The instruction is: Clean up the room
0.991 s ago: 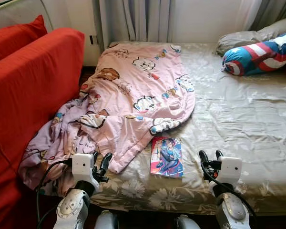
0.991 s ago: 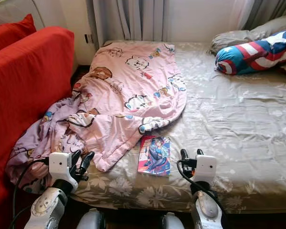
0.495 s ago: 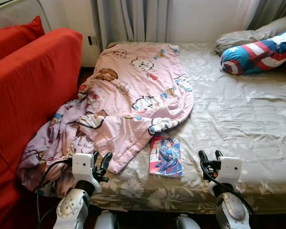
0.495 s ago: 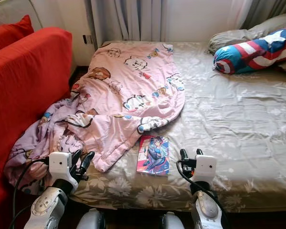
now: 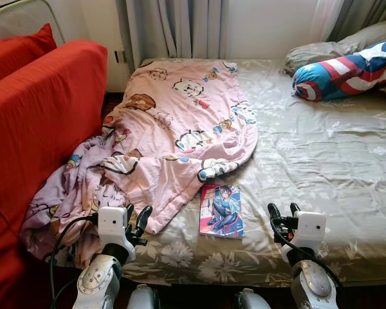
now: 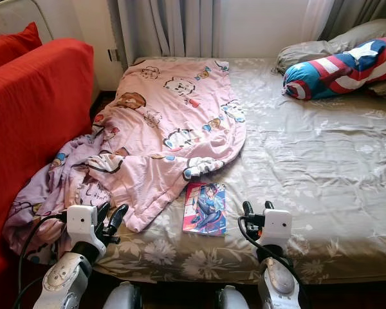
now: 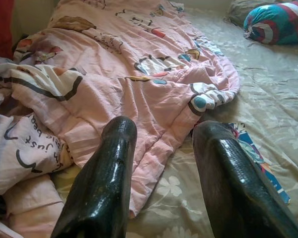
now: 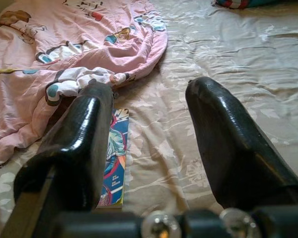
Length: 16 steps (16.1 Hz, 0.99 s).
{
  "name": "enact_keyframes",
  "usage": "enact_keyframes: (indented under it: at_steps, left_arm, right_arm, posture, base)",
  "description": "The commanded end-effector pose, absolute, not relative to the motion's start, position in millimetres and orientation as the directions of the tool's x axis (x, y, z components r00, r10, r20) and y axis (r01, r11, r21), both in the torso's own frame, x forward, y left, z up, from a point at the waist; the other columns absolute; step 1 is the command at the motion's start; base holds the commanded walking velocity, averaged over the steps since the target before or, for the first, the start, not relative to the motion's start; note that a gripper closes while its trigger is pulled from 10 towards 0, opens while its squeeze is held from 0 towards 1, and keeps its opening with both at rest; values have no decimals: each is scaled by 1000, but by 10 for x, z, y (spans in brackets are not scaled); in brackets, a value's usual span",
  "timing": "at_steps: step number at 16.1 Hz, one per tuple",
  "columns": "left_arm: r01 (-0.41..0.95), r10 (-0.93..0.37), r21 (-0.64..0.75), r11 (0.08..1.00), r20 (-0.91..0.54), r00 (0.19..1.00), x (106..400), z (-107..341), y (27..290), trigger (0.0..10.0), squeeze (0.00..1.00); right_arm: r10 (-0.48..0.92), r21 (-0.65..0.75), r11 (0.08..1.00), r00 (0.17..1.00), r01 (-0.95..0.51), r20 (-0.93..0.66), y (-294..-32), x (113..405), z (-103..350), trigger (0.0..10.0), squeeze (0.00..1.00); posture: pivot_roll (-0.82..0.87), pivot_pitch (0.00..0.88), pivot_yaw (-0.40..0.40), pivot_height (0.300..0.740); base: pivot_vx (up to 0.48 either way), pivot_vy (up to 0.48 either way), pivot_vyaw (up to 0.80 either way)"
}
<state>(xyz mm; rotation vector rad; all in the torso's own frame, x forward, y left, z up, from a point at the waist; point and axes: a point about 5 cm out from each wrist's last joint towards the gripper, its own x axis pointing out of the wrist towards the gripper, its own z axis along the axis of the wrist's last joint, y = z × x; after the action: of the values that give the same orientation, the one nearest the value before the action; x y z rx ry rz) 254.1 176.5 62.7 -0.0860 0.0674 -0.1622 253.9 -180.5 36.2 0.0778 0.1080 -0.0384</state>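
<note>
— Two grippers are hovering over the near edge of the bed (image 5: 321, 161): is either holding anything?
— No. The left gripper (image 5: 136, 219) is spreading its fingers wide beside the pink blanket (image 5: 174, 135); the right gripper (image 5: 282, 212) is gaping too, empty.
— Where is the comic book (image 5: 221, 210) lying?
— Flat between them, touching the blanket's hem, its long axis running from the near edge toward the curtains (image 5: 174, 29).

The pink blanket (image 5: 174, 135) overlaps the comic book's (image 5: 221, 210) corner, perhaps touching.
</note>
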Motion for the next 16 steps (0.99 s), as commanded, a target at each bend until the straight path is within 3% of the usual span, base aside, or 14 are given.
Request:
enact_keyframes:
  at_steps: [1, 5, 16]
  left_arm:
    - [155, -158, -92, 984, -28, 987, 2543, 680, 1774, 10000, 0]
    - [149, -146, -101, 984, 30, 989, 2575, 803, 1762, 10000, 0]
    - [153, -153, -100, 983, 9, 988, 2576, 771, 1749, 10000, 0]
  right_arm:
    - [-31, 75, 996, 991, 41, -127, -1805, 2535, 330, 10000, 0]
    - [-26, 76, 996, 991, 36, -128, -1799, 2528, 331, 10000, 0]
    - [-38, 70, 996, 992, 47, -124, -1808, 2550, 346, 10000, 0]
  posture:
    - [-29, 70, -9, 647]
    - [-25, 76, -13, 647]
    - [-26, 80, -13, 647]
  base:
    - [0, 0, 0]
    - [0, 0, 0]
    - [0, 0, 0]
